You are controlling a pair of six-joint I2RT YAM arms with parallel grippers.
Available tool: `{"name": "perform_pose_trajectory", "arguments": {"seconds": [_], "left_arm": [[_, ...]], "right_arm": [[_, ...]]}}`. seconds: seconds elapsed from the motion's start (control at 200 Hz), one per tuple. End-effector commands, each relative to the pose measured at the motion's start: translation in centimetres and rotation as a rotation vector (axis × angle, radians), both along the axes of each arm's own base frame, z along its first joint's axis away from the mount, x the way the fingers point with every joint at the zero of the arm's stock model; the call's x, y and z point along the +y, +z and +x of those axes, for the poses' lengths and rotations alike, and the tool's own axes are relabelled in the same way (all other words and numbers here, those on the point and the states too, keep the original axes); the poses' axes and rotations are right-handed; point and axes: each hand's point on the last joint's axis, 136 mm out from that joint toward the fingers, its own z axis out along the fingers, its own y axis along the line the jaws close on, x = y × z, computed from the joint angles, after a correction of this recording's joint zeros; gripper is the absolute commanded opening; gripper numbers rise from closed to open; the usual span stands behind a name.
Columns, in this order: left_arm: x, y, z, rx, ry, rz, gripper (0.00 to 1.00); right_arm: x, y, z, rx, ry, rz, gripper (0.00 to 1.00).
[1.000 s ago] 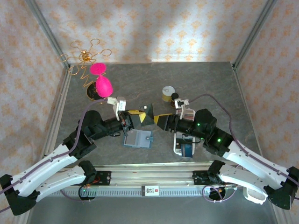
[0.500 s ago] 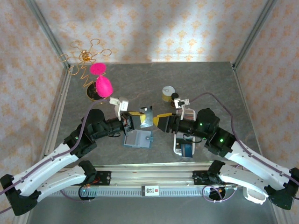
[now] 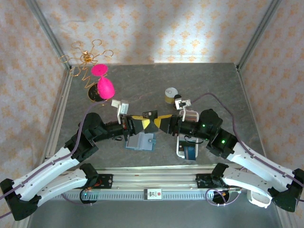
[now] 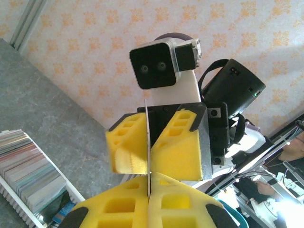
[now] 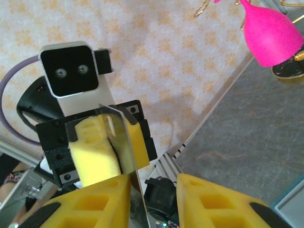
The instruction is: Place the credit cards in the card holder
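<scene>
Two robot arms are seen from above, their grippers brought tip to tip over the middle of the grey table (image 3: 213,85). A single credit card (image 3: 150,114), greyish and shiny, is held up off the table, edge-on to the left wrist camera. One end of it is clamped tight between the yellow foam fingers of the left gripper (image 3: 145,124). The other end is flanked by the fingers of the right gripper (image 3: 162,124). In the right wrist view a clear gap is seen between those fingers, with the card just beside one of them, so these jaws are parted rather than pinched. The card holder (image 3: 141,141), teal-blue and square, is laid flat on the table just beside the left gripper, on the side towards the near edge, apart from the held card. The remaining credit cards (image 4: 28,164) are stacked on edge in a long white tray (image 3: 179,152) by the near edge, right of centre, under the right arm, with a bright blue card (image 3: 190,153) among them.
</scene>
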Motion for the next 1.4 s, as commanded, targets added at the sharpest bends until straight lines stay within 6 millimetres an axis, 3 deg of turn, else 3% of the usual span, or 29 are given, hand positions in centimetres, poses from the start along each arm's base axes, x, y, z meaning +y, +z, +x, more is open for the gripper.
{"name": "perform_pose_trajectory", "arguments": {"seconds": [0.0,0.285,0.4,0.496,0.536,0.581,0.626,0.656,0.726,0.826,0.916,1.021,1.126,1.241,1.396], "left_arm": [[0.0,0.9,-0.6,-0.019,-0.034,-0.037,0.0],[0.0,0.5,-0.5,-0.011,-0.029,-0.033,0.0],[0.0,0.3,-0.4,0.0,-0.029,-0.033,0.0],[0.1,-0.3,0.2,0.024,-0.004,-0.018,0.0],[0.2,-0.8,0.5,0.038,0.013,-0.007,0.08],[0.5,-1.5,1.1,0.055,0.047,0.013,0.25],[1.0,-2.8,2.2,0.089,0.116,0.052,0.4],[1.6,-3.9,3.1,0.118,0.17,0.086,0.44],[3.5,-7.0,5.2,0.201,0.31,0.168,0.46],[6.8,-13.2,7.4,0.376,0.479,0.301,0.52],[8.5,-19.1,7.8,0.538,0.5,0.378,0.53],[10.4,-24.0,7.5,0.629,0.56,0.482,0.53],[12.1,-26.5,7.3,0.65,0.619,0.591,0.55],[12.6,-28.4,7.1,0.674,0.631,0.647,0.55],[12.3,-30.1,7.0,0.71,0.61,0.682,0.55]], "right_arm": [[0.1,2.2,-0.6,-0.052,0.027,0.051,0.23],[-0.3,1.7,-0.7,-0.045,0.02,0.041,0.12],[-0.5,1.8,-0.9,-0.047,0.025,0.043,0.0],[-0.5,1.2,-0.8,-0.032,0.014,0.028,0.0],[-0.5,0.8,-0.7,-0.02,0.011,0.025,0.0],[-0.5,0.1,-0.5,-0.001,0.001,0.02,0.0],[-0.6,-1.0,0.0,0.03,-0.03,0.005,0.0],[-0.7,-1.8,0.4,0.049,-0.051,-0.006,0.0],[-0.9,-4.1,1.4,0.111,-0.111,-0.031,0.0],[-0.9,-8.1,2.7,0.22,-0.179,-0.045,0.0],[-0.4,-12.1,3.3,0.313,-0.217,-0.064,0.0],[0.5,-16.3,3.7,0.39,-0.276,-0.13,0.0],[1.6,-19.2,4.1,0.448,-0.313,-0.157,0.0],[2.4,-21.7,4.8,0.508,-0.354,-0.161,0.0],[3.2,-23.2,5.8,0.541,-0.392,-0.17,0.0]]}}
